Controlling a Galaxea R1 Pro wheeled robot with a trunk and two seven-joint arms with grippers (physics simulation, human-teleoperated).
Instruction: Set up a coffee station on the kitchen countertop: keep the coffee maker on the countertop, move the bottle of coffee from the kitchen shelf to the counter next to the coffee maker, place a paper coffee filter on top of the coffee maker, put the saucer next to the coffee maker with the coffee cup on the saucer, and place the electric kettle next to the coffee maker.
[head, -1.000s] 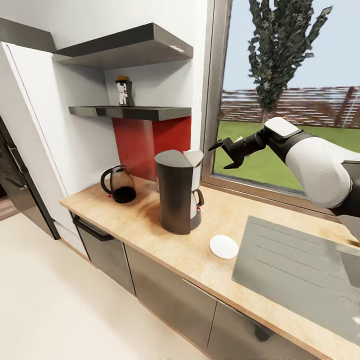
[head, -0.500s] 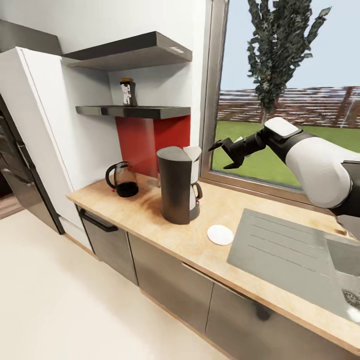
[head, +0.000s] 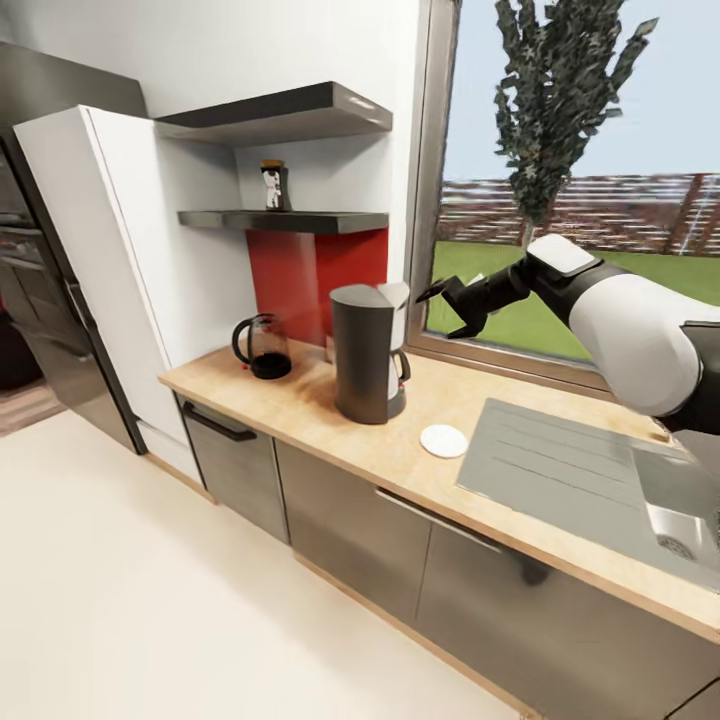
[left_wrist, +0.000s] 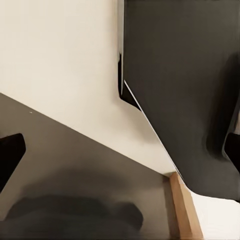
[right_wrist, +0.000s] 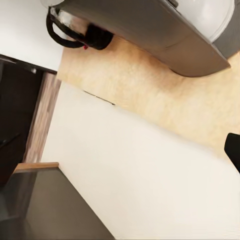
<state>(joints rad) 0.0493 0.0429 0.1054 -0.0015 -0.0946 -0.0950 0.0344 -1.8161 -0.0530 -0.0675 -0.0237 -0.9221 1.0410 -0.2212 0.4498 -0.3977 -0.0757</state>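
The worktop (head: 400, 455) runs long and level below the right end effector (head: 447, 305), its long axis passing from the tall cabinet side toward the steel sink (head: 600, 480); it carries most of the station's items, which suggests those placements are done or original. The kitchen shelf (head: 285, 220) lies above and beyond the end effector, on the far side of the coffee maker, a thin slab mounted flat to the wall. The coffee maker (head: 368, 352) stands upright below and just beyond the end effector, long axis vertical, white front section and carafe turned toward the sink. A white cone-like piece sits at its lid; this is judged to be the paper coffee filter (head: 394, 294), though the detail is too small to confirm. The electric kettle (head: 262, 348) stands upright further off on the far side of the machine, loop handle pointing away from it. The saucer (head: 444, 440) lies flat almost directly beneath the end effector, near the machine's base, with no cup on it. The bottle of coffee (head: 273, 186) stands upright on the shelf, cap up, well apart from the end effector and not yet moved. The right end effector is released, jaws spread and empty, held raised before the window (head: 570, 170), judged a waiting posture. The left end effector's state cannot be told.
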